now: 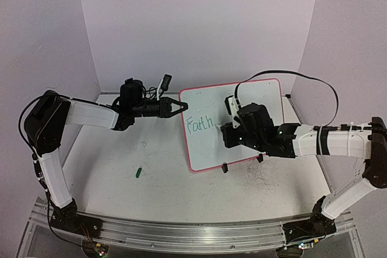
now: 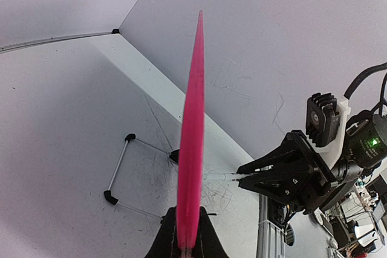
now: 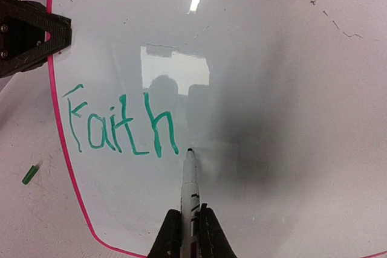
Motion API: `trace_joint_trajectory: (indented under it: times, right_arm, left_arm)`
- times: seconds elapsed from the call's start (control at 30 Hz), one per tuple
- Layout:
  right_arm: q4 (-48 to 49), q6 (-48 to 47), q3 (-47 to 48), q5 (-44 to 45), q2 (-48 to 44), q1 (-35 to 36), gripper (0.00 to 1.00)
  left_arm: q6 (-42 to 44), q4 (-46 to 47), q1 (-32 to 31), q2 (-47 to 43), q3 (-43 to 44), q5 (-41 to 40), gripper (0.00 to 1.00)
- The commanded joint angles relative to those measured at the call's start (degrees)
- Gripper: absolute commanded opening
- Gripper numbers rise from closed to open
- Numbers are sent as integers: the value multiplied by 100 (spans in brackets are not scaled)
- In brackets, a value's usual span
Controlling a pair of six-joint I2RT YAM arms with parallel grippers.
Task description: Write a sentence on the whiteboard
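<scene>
Slim white marker (image 3: 190, 179) is clamped in R gripper (image 3: 190, 225), tip just right of green handwritten word (image 3: 121, 126); bare pink-framed whiteboard (image 3: 290, 119) beyond.

Green word (image 3: 121, 128), whiteboard (image 3: 272, 58) rim seemingly pink-red

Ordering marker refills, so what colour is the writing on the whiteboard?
The writing is green, clearest in the right wrist view.

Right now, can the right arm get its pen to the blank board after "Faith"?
Probably yes: its fingers hold the pen just past the "h", and the whiteboard beyond lies open.
</scene>
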Motion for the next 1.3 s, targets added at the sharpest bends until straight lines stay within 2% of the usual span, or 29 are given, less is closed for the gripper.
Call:
trace_joint_trajectory:
  times: [0.0,0.43,0.5,0.63,0.7,0.8,0.97,1.07,1.27]
  right_arm:
    - [49,-18,18,248,36,-24,0]
    - [-248,-11,14,-32,-27,46,0]
    - [-480,-5,123,-250,-157,183,0]
    - [-534,-48,331,-716,-1008,389,0]
    - [-510,-74,408,-573,-1236,177,0]
    - [-500,-10,367,-745,-1236,-554,0]
    - [-82,-181,95,-516,-1441,-720,0]
    - [-17,-428,45,-258,-1439,-726,0]
    - [12,-652,35,-321,-1474,-725,0]
  left_arm:
    - [54,-133,-88,-123,117,8,0]
    - [79,-133,-91,-98,109,-2,0]
    - [72,-142,-95,-76,117,5,0]
    - [63,-138,-96,-69,133,16,0]
    - [70,-140,-96,-87,120,0,0]
    - [54,-138,-96,-113,91,-80,1]
    - [-28,-155,-96,-181,90,-195,21]
    - [-92,-159,-107,-194,120,-269,29]
    - [-103,-159,-184,-141,120,-385,32]
